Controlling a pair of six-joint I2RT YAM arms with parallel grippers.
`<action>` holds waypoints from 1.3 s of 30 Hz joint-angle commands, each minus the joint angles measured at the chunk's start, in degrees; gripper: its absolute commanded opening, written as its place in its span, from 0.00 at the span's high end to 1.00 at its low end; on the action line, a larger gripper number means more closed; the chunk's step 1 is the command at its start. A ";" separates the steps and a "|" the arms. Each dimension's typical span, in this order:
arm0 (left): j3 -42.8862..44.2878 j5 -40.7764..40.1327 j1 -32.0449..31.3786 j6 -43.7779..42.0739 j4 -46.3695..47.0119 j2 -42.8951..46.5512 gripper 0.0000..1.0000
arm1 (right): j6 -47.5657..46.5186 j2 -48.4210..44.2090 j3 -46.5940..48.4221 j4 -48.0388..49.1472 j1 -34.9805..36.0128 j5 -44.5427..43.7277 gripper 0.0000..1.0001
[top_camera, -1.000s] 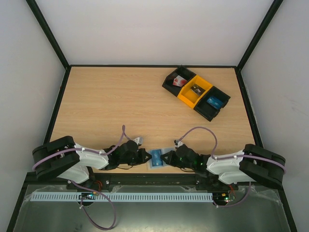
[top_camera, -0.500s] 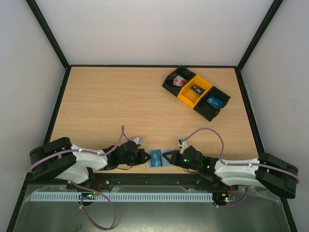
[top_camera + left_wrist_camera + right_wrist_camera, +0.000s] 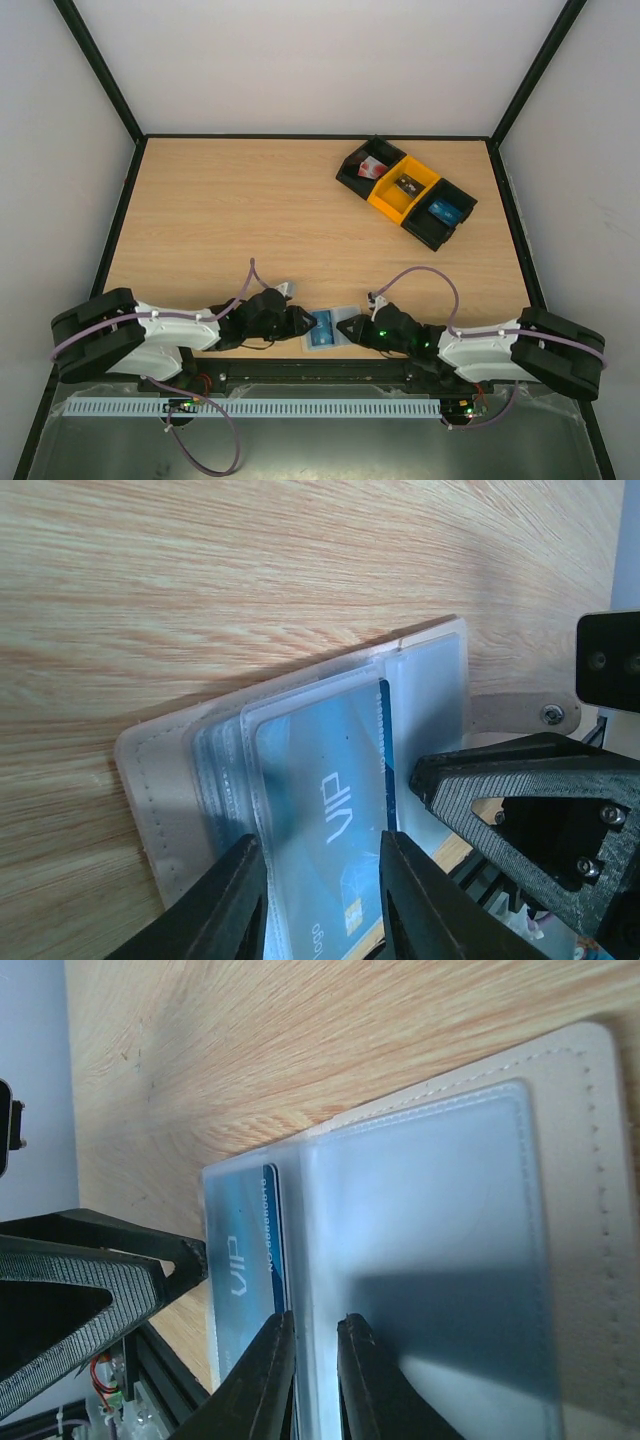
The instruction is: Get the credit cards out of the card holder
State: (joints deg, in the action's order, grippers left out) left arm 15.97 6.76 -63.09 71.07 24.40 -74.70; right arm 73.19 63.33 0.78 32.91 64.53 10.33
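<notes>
The card holder [image 3: 330, 328] is laid open at the near edge of the bench [image 3: 250, 210], hemmed in closely by both arms. A blue credit card [image 3: 320, 800] (marked VIP) is lodged in one pocket. The left end effector [image 3: 318, 848] is held spread, straddling that card. The right end effector [image 3: 318, 1318] is narrowed to a slit over the pocket seam; whether anything is pinched cannot be told. Three bins [image 3: 403, 188] are joined in a row, far right.

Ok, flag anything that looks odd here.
Nothing spilled or damaged. The card holder lies open near the table's near edge, between the left tool and right tool, with a credit card still in one pocket.
</notes>
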 commanded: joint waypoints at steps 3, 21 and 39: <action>0.81 -1.66 -0.29 -0.14 -2.01 1.19 0.66 | 0.56 2.56 0.71 4.79 0.34 0.82 0.87; -0.21 0.05 -1.16 0.83 4.02 -6.98 0.97 | 0.62 7.13 0.69 9.14 0.41 1.75 0.88; -4.60 -1.44 -1.26 3.33 5.27 -6.87 0.97 | 1.44 3.63 -3.09 12.22 0.34 -0.56 0.98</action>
State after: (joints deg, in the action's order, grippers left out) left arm 13.52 5.98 -63.72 74.04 34.11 -80.84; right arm 74.19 69.12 0.47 41.89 64.53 11.38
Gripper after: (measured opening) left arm 0.032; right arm 0.022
